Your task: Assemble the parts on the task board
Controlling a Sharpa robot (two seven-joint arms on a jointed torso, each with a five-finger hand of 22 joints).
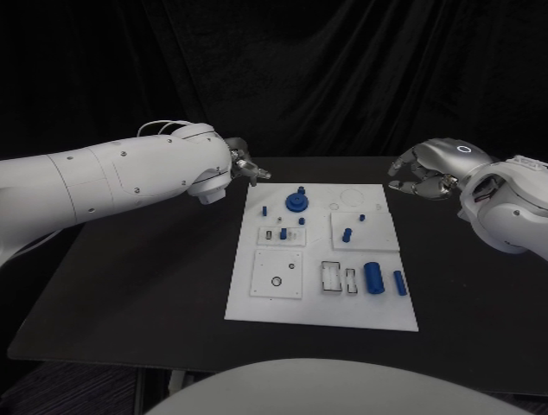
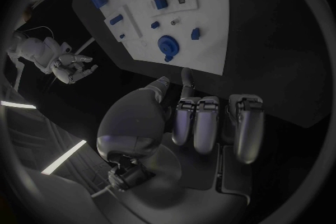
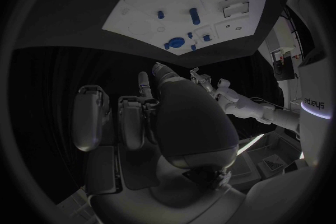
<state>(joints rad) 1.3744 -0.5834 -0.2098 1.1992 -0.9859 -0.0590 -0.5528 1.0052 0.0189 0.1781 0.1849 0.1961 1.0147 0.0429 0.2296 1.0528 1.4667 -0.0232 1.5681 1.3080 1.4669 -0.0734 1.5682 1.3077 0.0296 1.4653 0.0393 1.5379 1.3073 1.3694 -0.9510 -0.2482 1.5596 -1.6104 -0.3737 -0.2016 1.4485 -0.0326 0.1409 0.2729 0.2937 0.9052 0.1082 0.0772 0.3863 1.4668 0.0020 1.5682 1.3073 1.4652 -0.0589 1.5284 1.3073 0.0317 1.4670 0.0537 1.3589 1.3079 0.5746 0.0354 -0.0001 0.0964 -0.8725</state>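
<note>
A white rectangular board (image 1: 322, 259) is laid flat in the middle of a black table (image 1: 137, 285). Its surface is smooth and matt, and several shallow raised square plates are set into it. Small blue pieces are spread over it. A round blue disc with a short peg on top (image 1: 296, 202) is seen standing near the far edge. A thick blue cylinder (image 1: 374, 277) is laid on its side near the front right corner, with a thinner blue cylinder (image 1: 400, 283) just beside it. Two narrow rectangular slots (image 1: 332, 276) are cut into the board just to the left of the thick cylinder; what lies in them cannot be told. A small dark ring (image 1: 277, 281) is marked on the front left square plate. Smaller blue pegs (image 1: 283, 233) are dotted around the middle of the board.

The left hand (image 1: 239, 167) is held above the table beyond the board's far left corner, apart from it; its silver fingers are curled inward and nothing is grasped. The right hand (image 1: 425, 177) is held off the far right corner, also clear of the board, with its fingers curled in and nothing held.
</note>
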